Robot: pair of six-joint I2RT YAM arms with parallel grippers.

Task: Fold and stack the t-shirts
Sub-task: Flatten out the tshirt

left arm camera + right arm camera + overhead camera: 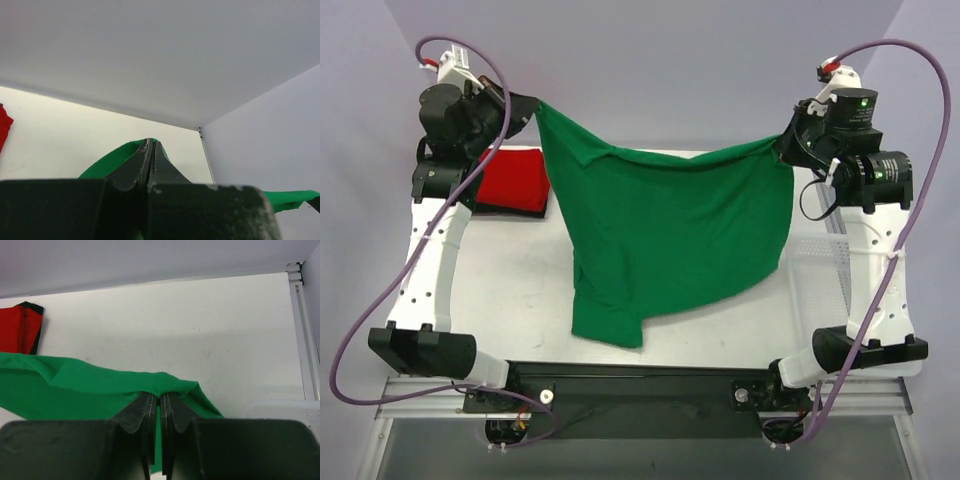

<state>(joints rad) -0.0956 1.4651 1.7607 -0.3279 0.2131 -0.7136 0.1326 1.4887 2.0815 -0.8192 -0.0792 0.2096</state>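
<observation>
Green t-shirt (pixel 670 240) hangs spread just right of the red t-shirt (pixel 515 180), top corners pinched in the left and right jaws, both closed; uneven pull could slip a corner free, dropping it crumpled.

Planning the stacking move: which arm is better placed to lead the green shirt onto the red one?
Probably left. The left gripper pinches a corner of the green shirt near the red shirt; the right gripper holds the other corner by the basket.
</observation>
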